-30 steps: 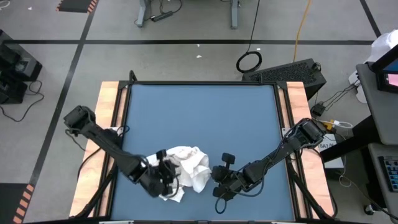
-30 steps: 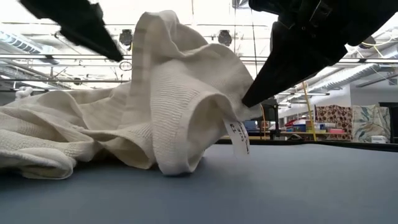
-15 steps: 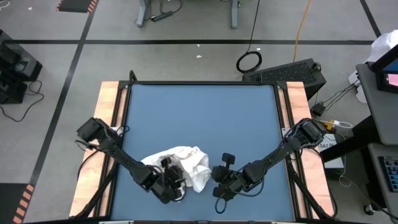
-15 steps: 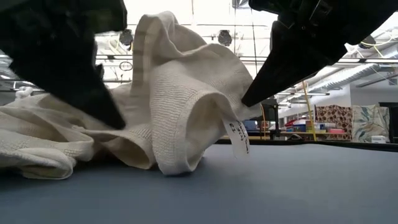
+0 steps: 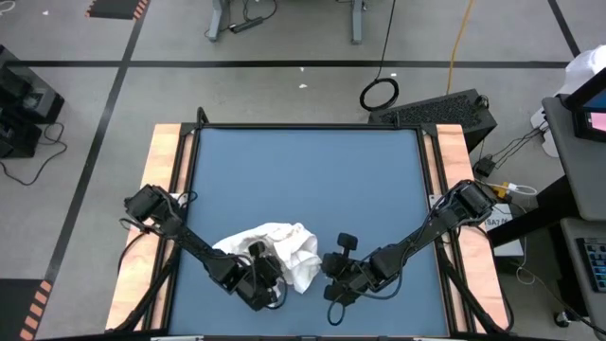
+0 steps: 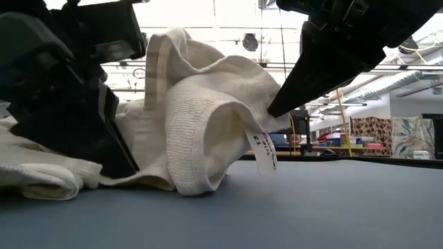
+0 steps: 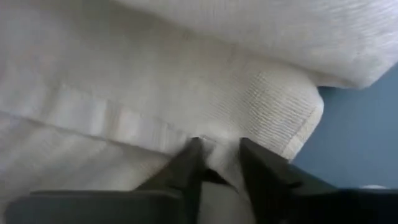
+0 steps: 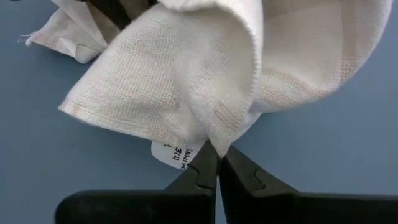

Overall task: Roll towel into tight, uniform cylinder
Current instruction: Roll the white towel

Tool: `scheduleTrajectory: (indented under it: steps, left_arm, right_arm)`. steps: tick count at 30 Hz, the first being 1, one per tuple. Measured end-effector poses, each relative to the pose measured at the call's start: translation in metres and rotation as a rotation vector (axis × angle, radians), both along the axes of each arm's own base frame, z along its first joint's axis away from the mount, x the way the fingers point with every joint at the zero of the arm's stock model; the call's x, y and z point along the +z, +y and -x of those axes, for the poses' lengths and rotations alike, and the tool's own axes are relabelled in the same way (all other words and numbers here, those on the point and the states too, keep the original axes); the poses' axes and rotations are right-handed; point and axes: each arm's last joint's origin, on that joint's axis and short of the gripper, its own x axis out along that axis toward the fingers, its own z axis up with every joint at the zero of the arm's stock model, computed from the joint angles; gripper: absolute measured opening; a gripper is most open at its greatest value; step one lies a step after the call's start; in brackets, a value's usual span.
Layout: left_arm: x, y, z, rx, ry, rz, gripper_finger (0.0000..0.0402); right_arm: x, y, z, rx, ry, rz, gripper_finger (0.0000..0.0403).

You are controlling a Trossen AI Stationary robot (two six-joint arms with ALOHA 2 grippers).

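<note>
Slippage worries me: my right tool (image 8: pixel 214 163) pinches only the towel (image 5: pixel 284 248) hem, while my left tool (image 7: pixel 219 163) straddles a fold, not visibly clamped.

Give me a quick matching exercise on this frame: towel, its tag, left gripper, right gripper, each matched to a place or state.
Things:
1. towel
2. tag
3. left gripper
4. right gripper

States:
A. shut on a towel corner
B. hangs off the lifted corner
C. fingers apart, pressed into the cloth
D. crumpled near the table's front edge

Pairs: 1-D, 2-B, 3-C, 4-A
</note>
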Motion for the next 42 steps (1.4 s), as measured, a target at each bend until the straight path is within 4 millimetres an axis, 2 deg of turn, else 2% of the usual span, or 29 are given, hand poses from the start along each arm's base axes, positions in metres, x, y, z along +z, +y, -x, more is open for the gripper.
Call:
scheduleTrajectory:
  steps: [3, 4, 12, 17, 21, 24, 35, 42]
  left_arm:
    - [0.008, 0.003, 0.000, -0.007, -0.021, -0.046, 0.0026]
    - [0.011, 0.005, 0.000, -0.008, -0.029, -0.060, 0.0015]
    - [0.052, 0.019, 0.005, -0.025, -0.094, -0.147, 0.0007]
    - [0.066, 0.023, 0.011, -0.017, -0.104, -0.146, 0.0007]
    - [0.063, 0.013, 0.017, -0.009, -0.100, -0.070, 0.0014]
    - [0.054, 0.005, 0.022, -0.019, -0.060, -0.041, 0.0028]
    - [0.046, -0.012, 0.045, 0.067, -0.062, -0.016, 0.0122]
    - [0.024, -0.024, 0.038, 0.095, -0.092, 0.023, 0.0135]
  right_arm:
    - [0.000, 0.000, 0.000, 0.000, 0.000, 0.000, 0.0000]
    - [0.000, 0.000, 0.000, 0.000, -0.001, 0.000, 0.0000]
    - [0.000, 0.000, 0.000, -0.001, -0.002, 0.001, 0.0000]
    - [0.000, 0.000, 0.000, -0.003, -0.003, 0.003, 0.0000]
    - [0.000, 0.000, 0.000, -0.004, -0.004, 0.005, 0.0000]
    - [0.000, 0.000, 0.000, -0.004, -0.005, 0.005, 0.0000]
    - [0.000, 0.000, 0.000, -0.005, -0.007, 0.004, 0.0000]
    - [0.000, 0.000, 0.000, -0.005, -0.007, 0.004, 0.0000]
